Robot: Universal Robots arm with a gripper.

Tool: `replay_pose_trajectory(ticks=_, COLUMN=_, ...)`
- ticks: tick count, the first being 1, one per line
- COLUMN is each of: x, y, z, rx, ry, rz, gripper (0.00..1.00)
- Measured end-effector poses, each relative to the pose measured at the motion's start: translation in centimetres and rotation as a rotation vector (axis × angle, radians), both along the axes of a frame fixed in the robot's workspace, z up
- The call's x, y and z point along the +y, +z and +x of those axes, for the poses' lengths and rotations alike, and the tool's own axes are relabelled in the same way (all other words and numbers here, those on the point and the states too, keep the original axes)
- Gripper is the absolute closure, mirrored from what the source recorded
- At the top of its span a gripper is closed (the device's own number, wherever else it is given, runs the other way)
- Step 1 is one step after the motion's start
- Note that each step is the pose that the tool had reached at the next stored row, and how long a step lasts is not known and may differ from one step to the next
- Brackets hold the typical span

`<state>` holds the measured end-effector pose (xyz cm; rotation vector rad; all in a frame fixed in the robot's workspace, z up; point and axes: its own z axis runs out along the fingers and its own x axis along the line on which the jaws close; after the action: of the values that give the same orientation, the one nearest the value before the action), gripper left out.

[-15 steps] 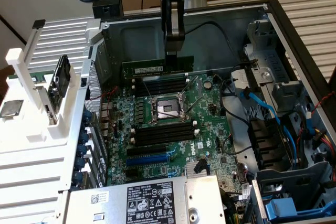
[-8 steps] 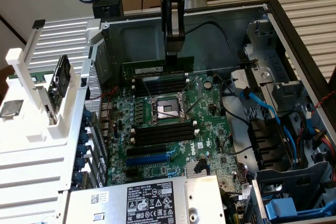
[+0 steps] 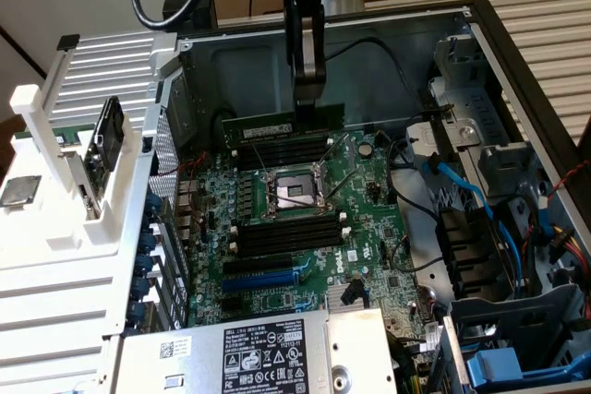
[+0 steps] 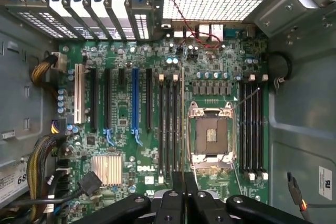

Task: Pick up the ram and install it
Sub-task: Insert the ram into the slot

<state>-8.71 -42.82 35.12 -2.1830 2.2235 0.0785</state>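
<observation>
My gripper (image 3: 309, 97) is shut on the ram (image 3: 277, 125), a long green stick with a white label. It hangs level inside the open computer case, well above the green motherboard, over the gap between the near bank of black memory slots (image 3: 282, 149) and the CPU socket. In the wrist view the ram (image 4: 182, 124) shows edge-on as a thin line running out from the gripper (image 4: 184, 190). It lines up beside the memory slots (image 4: 170, 124) next to the CPU socket (image 4: 210, 135). The ram touches no slot.
A second bank of memory slots (image 3: 286, 232) lies on the far side of the CPU socket (image 3: 291, 193). The blue expansion slot (image 3: 268, 279) and the power supply (image 3: 249, 352) are nearer. A white rack (image 3: 83, 182) stands at the exterior view's left, a drive cage with blue cables (image 3: 499, 200) at its right.
</observation>
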Motion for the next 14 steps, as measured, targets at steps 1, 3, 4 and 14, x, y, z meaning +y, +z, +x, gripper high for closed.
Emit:
replay_pose_trajectory(ticks=1, x=-0.07, y=-0.06, z=0.0, rx=-0.0014, ry=0.000, rz=0.0059, gripper=0.88)
replay_pose_trajectory(ticks=3, x=-0.42, y=-0.12, z=0.0, rx=-0.0016, ry=0.000, rz=0.0236, gripper=0.88)
replay_pose_trajectory(ticks=4, x=-0.63, y=-0.11, z=0.0, rx=-0.0014, ry=0.000, rz=0.0301, gripper=0.88)
replay_pose_trajectory(ticks=14, x=-1.10, y=-0.72, z=0.0, rx=-0.0013, ry=0.000, rz=0.0386, gripper=0.88)
